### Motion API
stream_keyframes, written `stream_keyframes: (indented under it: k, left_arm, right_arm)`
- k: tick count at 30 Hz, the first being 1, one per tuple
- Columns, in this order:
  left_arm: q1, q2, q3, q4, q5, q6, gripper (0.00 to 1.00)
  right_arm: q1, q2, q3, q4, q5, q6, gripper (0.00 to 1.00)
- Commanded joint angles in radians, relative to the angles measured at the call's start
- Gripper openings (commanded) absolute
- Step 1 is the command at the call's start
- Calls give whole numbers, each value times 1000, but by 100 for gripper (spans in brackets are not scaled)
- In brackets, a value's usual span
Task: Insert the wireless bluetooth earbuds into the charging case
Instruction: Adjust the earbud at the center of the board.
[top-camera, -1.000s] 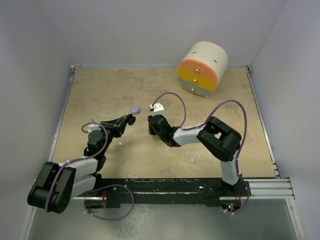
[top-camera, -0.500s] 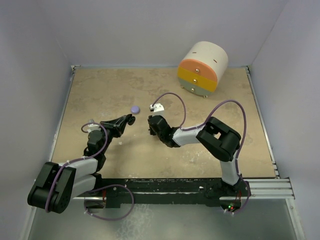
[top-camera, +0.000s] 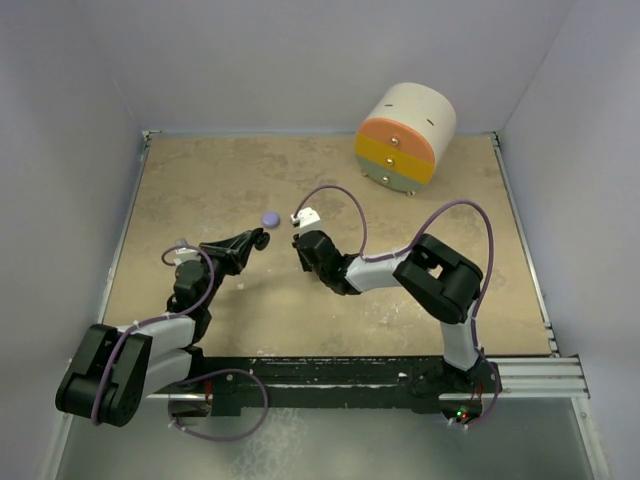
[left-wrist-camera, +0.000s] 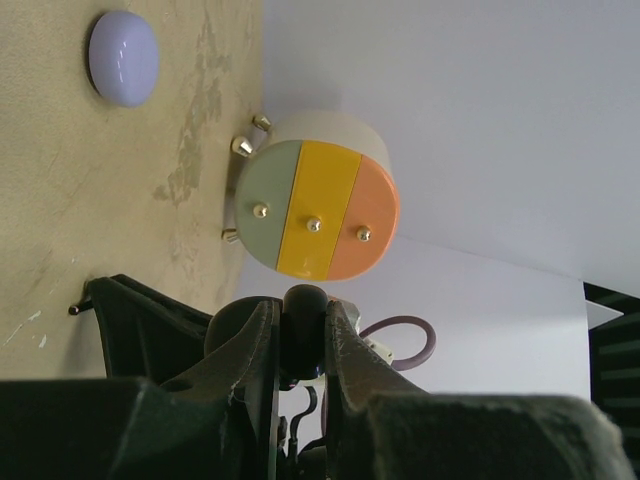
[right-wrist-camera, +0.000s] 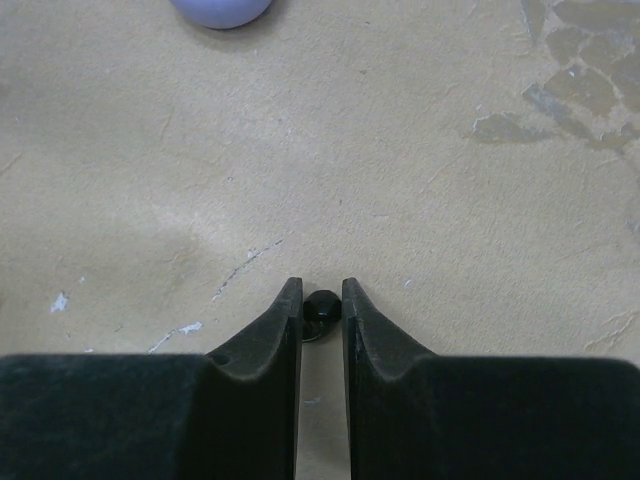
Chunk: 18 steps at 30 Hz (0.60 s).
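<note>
I find the tan tabletop mottled and scratched, boxed in by plain pale walls. A round three-drawer cabinet stands at the far right. The right gripper is pinched on a black earbud low at mid-table. The left gripper is clamped on a black rounded piece. A lavender puck lies just beyond both.
</note>
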Motion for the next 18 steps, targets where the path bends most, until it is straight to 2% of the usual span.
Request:
stream_keyframes:
  k: [1,6,12,18]
  left_arm:
    - [15,-12,-5,58,16,-12,0]
    - [23,-25,-11,66,22,-29,0]
    - [57,-68,-11,47,50,-49,0]
    - [91,-127,-23,7,73,-54,0]
  right_arm:
    - [-2,1,34,-76,-58,-187,18]
    - [-26,-2,60,-50,-158,-324,16]
    - [-93,-30,86,15,-380,-468,13]
    - [-162,9,179,-37,-507,-553,15]
